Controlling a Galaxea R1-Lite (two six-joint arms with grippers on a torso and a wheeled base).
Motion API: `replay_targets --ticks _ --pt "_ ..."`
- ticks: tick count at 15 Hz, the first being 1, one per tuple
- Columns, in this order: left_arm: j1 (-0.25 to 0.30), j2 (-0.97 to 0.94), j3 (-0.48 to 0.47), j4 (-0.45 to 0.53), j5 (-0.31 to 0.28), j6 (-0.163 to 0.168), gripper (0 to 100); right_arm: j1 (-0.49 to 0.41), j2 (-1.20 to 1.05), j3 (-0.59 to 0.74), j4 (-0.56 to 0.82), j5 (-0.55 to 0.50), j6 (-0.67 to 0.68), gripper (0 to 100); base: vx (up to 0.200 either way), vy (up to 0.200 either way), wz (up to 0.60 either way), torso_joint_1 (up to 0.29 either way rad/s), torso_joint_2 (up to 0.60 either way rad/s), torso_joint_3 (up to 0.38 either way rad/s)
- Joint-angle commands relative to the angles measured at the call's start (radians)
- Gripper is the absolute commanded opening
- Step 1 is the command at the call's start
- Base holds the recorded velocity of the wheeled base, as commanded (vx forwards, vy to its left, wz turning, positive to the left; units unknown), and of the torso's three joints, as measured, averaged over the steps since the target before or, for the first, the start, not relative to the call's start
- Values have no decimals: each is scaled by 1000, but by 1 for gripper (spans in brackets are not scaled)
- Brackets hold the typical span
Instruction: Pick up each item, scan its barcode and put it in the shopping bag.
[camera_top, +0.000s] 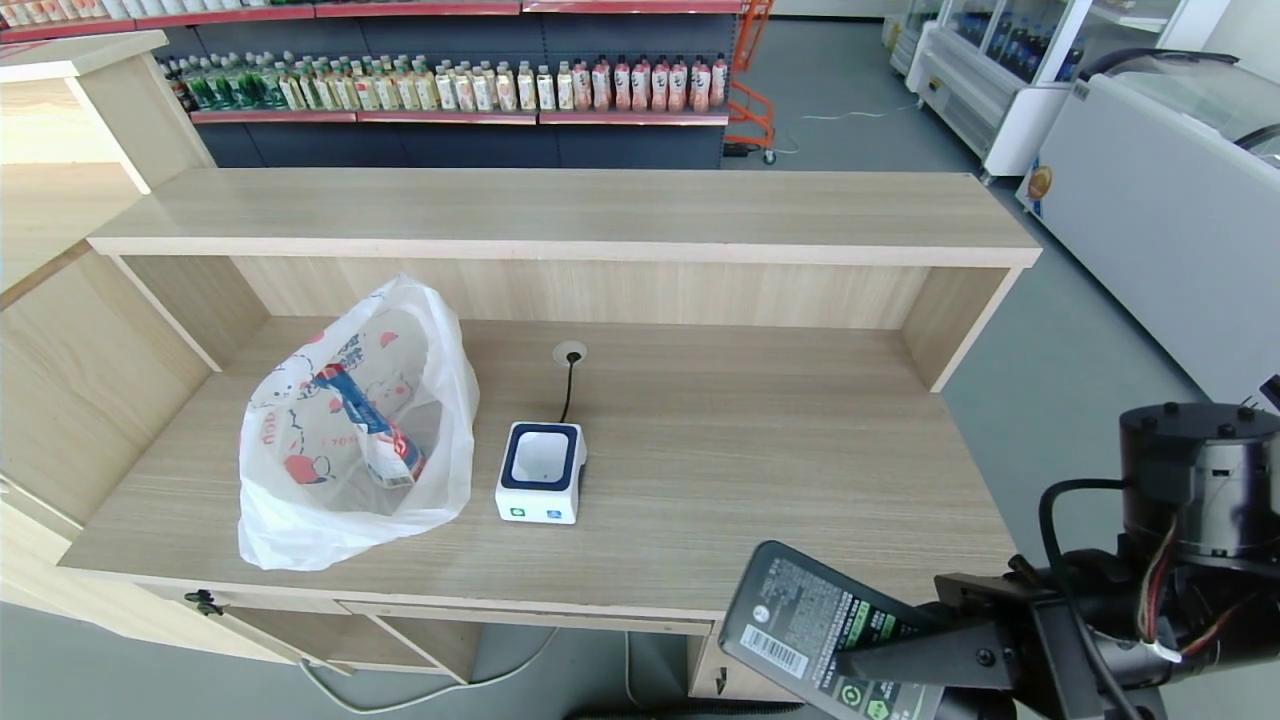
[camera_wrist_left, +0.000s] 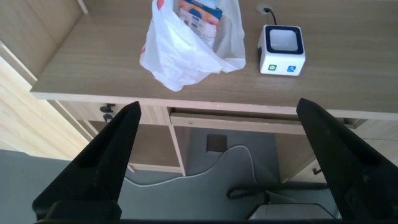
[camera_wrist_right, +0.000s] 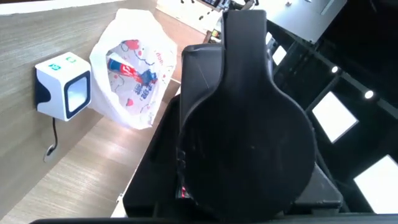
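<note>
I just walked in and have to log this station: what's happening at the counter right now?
The robot is checking out items. Its right hand grips a dark packet, barcode label showing, out in front of the counter and not yet over the scanner. The shopping bag stands left of the scanner with one carton already inside. The left hand is open and empty, short of the counter's front edge.

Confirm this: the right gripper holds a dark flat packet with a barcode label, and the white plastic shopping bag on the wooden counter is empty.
Not empty. The head view shows a blue, red and white packet inside the white plastic shopping bag on the wooden counter. The right gripper does hold the dark flat packet with a barcode label.
</note>
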Motion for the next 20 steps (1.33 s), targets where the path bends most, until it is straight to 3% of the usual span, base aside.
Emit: replay_targets --ticks 1,13,15,17,18,20 --pt "0 0 0 0 1 0 100 0 12 -3 0 1 0 0 0 0 0 0 0 0" --pt "0 0 0 0 1 0 100 2 47 -27 5 -1 16 0 0 0 0 0 0 0" --pt "0 0 0 0 1 0 100 -9 42 -54 8 -1 160 0 0 0 0 0 0 0" --pt "0 0 0 0 1 0 100 -159 -16 -73 9 -41 602 0 0 0 0 0 0 0" --pt "0 0 0 0 1 0 100 -216 -64 -23 11 -156 812 0 0 0 0 0 0 0" --pt "0 0 0 0 1 0 100 -405 -137 33 77 -211 1117 0 0 0 0 0 0 0"
